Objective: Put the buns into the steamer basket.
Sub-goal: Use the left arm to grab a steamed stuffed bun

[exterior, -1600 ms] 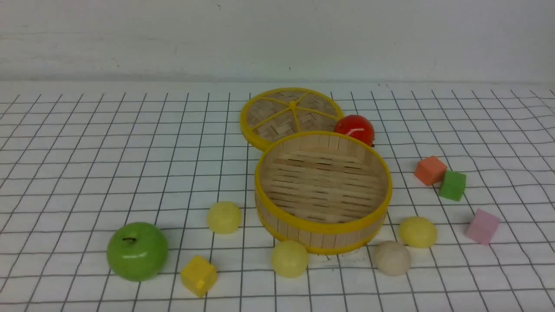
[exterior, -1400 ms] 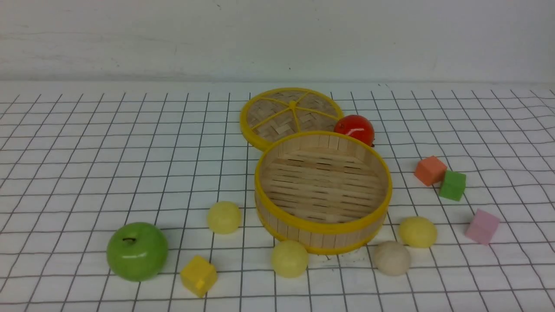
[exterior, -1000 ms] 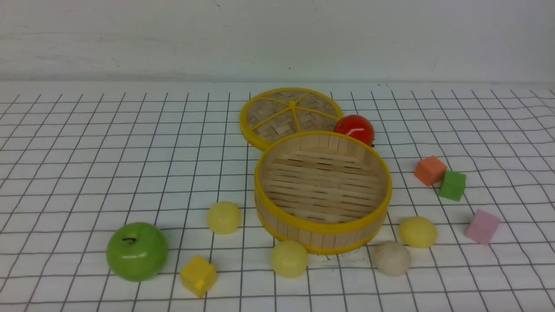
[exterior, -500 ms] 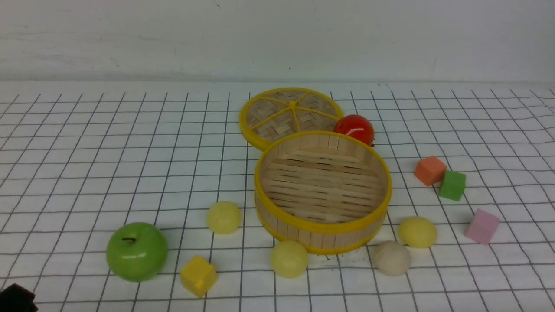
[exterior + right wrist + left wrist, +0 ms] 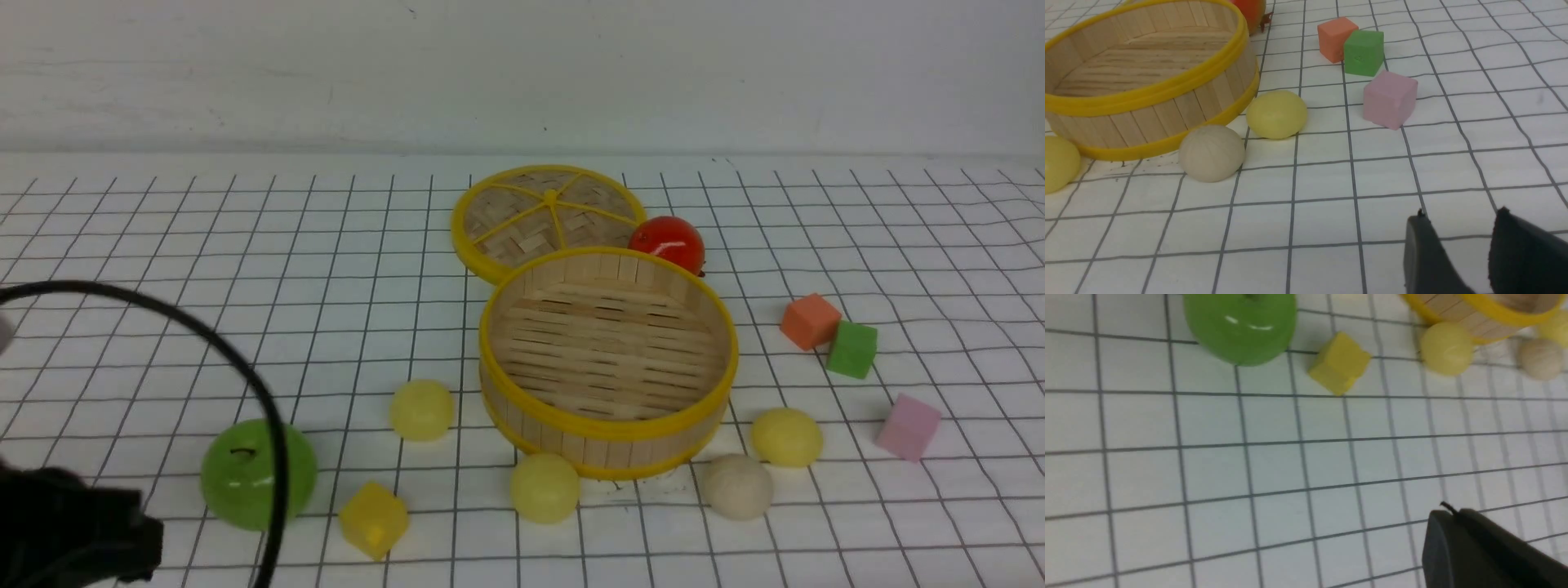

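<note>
The steamer basket (image 5: 608, 429) stands empty at the table's middle. Three pale yellow buns lie round its near side: one to its left (image 5: 421, 410), one in front (image 5: 544, 487), one to its right (image 5: 786, 437). The beige-white bun (image 5: 738, 487) lies beside that last one. My left gripper (image 5: 1451, 512) is shut and empty, over bare cloth near the green apple (image 5: 1241, 322). My right gripper (image 5: 1459, 216) is open and empty, nearer the robot than the beige-white bun (image 5: 1211, 153) and a yellow bun (image 5: 1276, 114). It is out of the front view.
The flat woven lid (image 5: 549, 214) and a red tomato (image 5: 668, 242) lie behind the basket. A yellow cube (image 5: 374, 519) sits by the apple (image 5: 245, 474). Orange (image 5: 810, 321), green (image 5: 851, 349) and pink (image 5: 907, 426) cubes lie at the right. My left arm's black cable (image 5: 245, 384) loops before the apple.
My left arm and its black cable have come up into the front view at the lower left, in front of the apple. The buns, basket and cubes have not moved.
</note>
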